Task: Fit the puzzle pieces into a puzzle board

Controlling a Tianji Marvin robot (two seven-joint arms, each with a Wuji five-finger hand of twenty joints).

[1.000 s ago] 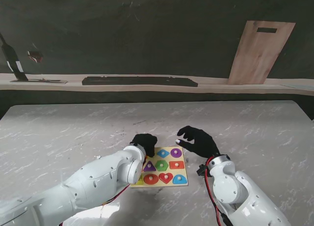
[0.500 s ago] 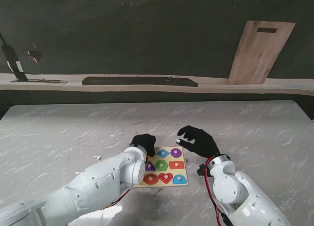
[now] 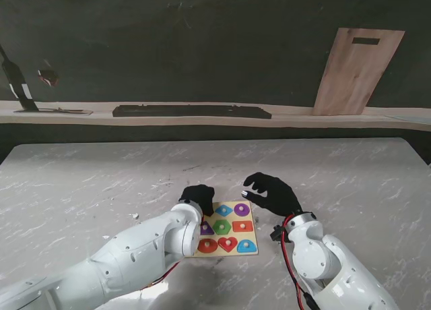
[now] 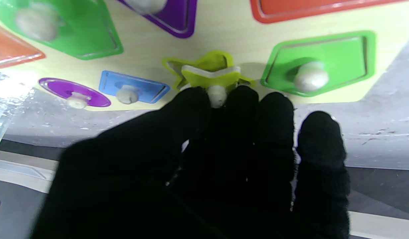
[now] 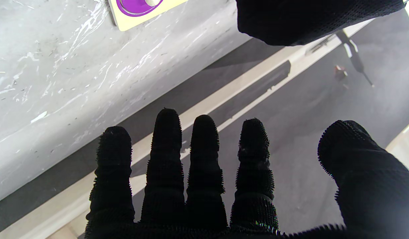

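Note:
The wooden puzzle board (image 3: 250, 236) lies near me at the table's middle, with coloured shapes seated in it. My left hand (image 3: 198, 195) rests over the board's far left corner. In the left wrist view its fingertips (image 4: 194, 103) pinch the white knob of a yellow-green star piece (image 4: 209, 78), which sits tilted over its star-shaped recess (image 4: 204, 61). A green pentagon (image 4: 319, 63), a blue diamond (image 4: 133, 88) and a purple oval (image 4: 74, 96) lie seated around it. My right hand (image 3: 272, 193) hovers just right of the board, fingers spread and empty.
A wooden cutting board (image 3: 355, 71) leans on the back wall at the far right. A long black tray (image 3: 192, 111) lies on the shelf behind the table. A dark stand (image 3: 17, 84) is at the far left.
The left forearm has shifted slightly toward the board; the left hand stays on the star piece at the same corner. The right hand has not moved.

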